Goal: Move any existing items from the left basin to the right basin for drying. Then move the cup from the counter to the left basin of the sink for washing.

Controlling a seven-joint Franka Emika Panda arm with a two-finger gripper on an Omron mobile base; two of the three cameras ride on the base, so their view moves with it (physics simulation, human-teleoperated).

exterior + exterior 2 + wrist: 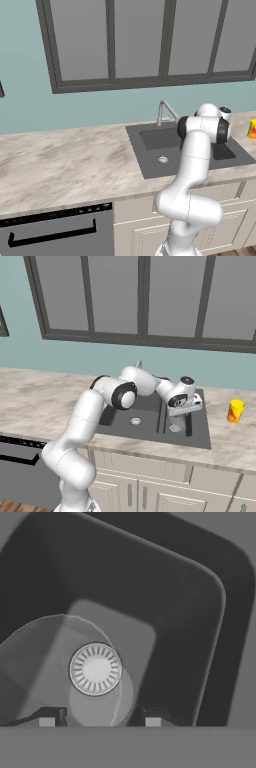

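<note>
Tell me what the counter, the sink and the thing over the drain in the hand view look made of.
Counter: polished stone, likely marble, beige with brownish veins.
Sink: matte dark grey, perhaps composite or coated metal; no shine.
Object: clear glass or plastic, since the silver drain shows through it.

1. Left base view: set behind the arm, left side, facing forward and down over the worktop (65, 160) and sink (150, 165).
2. Right base view: right side, sharing that sink (200, 433).
3. Hand view: close above a basin's drain (95, 669).
</note>
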